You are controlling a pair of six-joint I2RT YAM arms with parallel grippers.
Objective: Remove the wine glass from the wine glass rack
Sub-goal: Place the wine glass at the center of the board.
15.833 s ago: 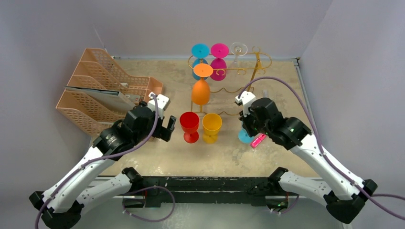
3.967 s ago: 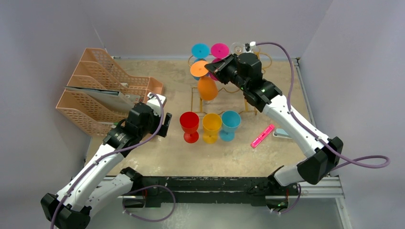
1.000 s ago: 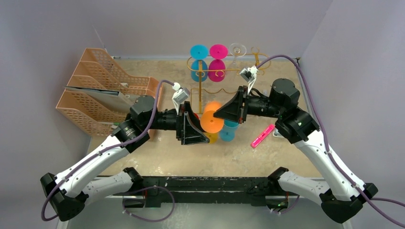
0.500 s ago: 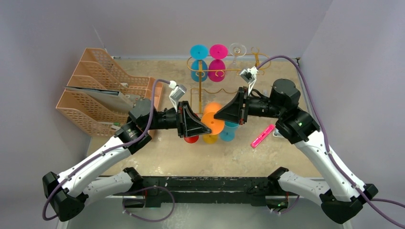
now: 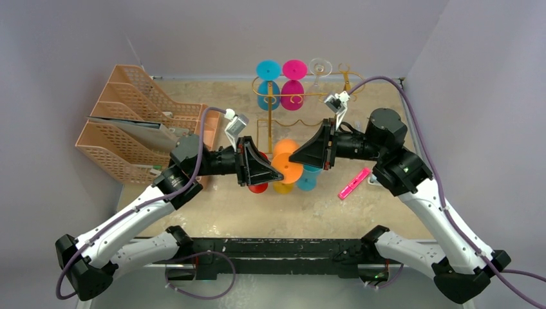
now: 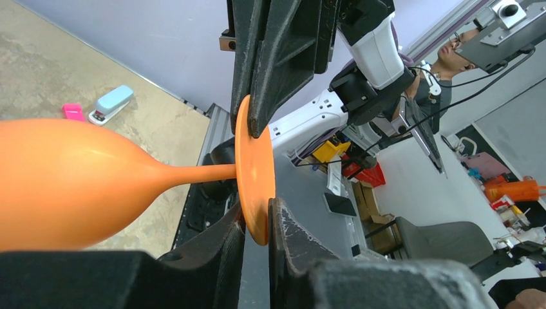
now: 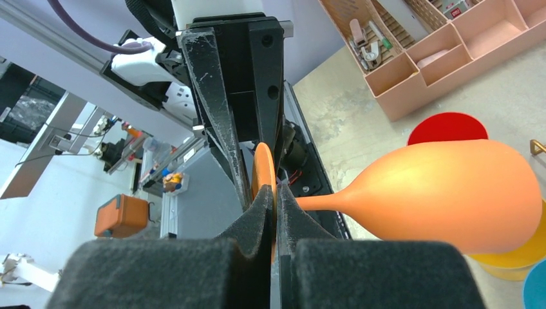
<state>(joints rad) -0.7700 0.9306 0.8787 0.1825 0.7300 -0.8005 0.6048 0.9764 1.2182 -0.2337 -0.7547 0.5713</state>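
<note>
Nearest, low in the wrist views, each end effector is at the same thing. The left end effector [image 6: 256, 219] is still part open at the foot of the orange wine glass [image 6: 71, 183], with the round rim between its two fingers but not yet gripped. The right end effector [image 7: 275, 196] is clamped tight on the same foot from the opposite side. So the glass hangs upside down in mid-air, at the centre of the top view, gripped at its base by the right arm alone.

Just under it, on the surface [image 5: 322, 206], stand a red glass [image 5: 257, 187], a yellow glass [image 5: 283, 187] and a blue glass [image 5: 310, 177], upright and close together.

Further back, at upper centre, the wine glass rack [image 5: 309, 95] carries three hanging glasses: a blue one [image 5: 268, 69], a magenta one [image 5: 294, 69] and a clear one [image 5: 320, 65].

For the orange glass, then, the lifting-off looks done — it is well apart from the gold wire. What seems left is finishing the hand-over, the left grip closing and the right letting go, and setting it down beside the standing three — and perhaps the hanging three after that.
</note>
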